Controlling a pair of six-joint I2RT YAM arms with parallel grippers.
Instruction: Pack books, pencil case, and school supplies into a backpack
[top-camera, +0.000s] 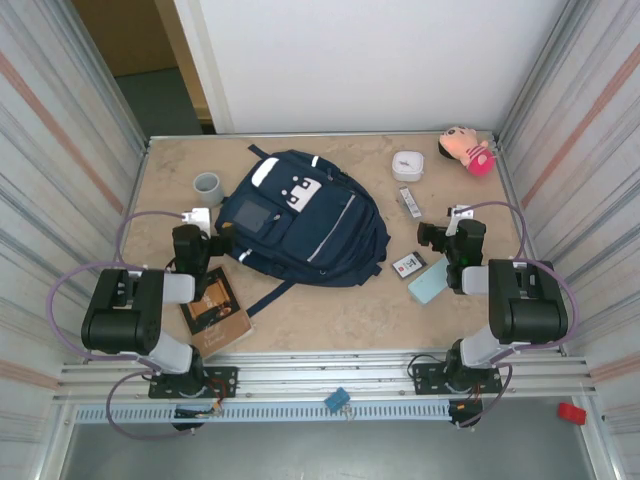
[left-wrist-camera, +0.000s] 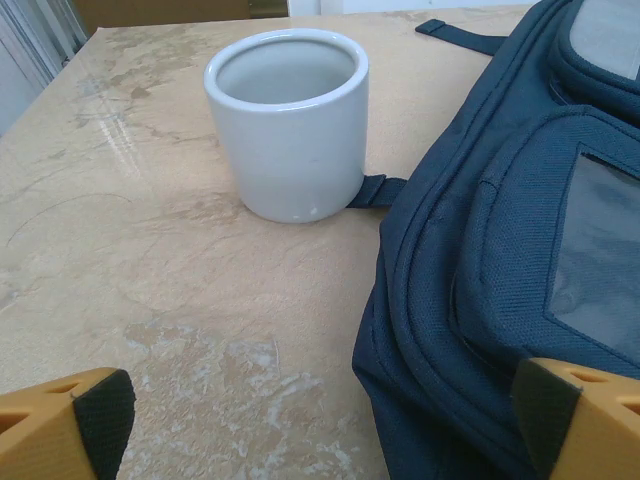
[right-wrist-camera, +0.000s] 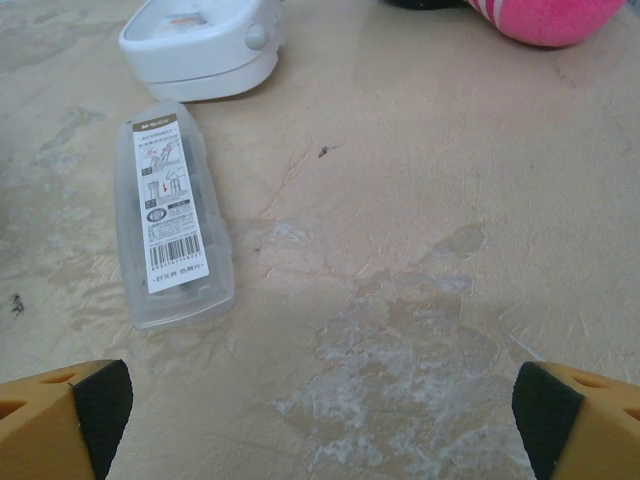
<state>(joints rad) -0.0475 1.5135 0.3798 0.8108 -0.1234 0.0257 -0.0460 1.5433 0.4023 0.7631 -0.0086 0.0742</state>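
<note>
left gripper (left-wrist-camera: 320, 425): jaws spread wide, nothing between them. Bare table (left-wrist-camera: 150, 280) under the left fingertip, and the edge of the backpack (left-wrist-camera: 500, 250) under the right one. A grey cup (left-wrist-camera: 290, 130) stands upright straight ahead, with a backpack strap tab meeting its base.

right gripper (right-wrist-camera: 322, 415): jaws spread wide too, empty, above bare table. Ahead and left is a narrow clear oblong case (right-wrist-camera: 175, 220) with a printed label, lying flat. A white box (right-wrist-camera: 200, 40) sits just beyond it, and a pink plush (right-wrist-camera: 560, 15) is at the far right.

Top view: the backpack lies flat mid-table, front side up. The book (top-camera: 215, 310) is at the near edge beside the left arm, partly under it. The teal pencil case (top-camera: 428, 282) is by the right arm, with the white packet (top-camera: 407, 264) just beside it on the backpack side. Book, pencil case, packet and oblong case all lie on the table outside the backpack.
</note>
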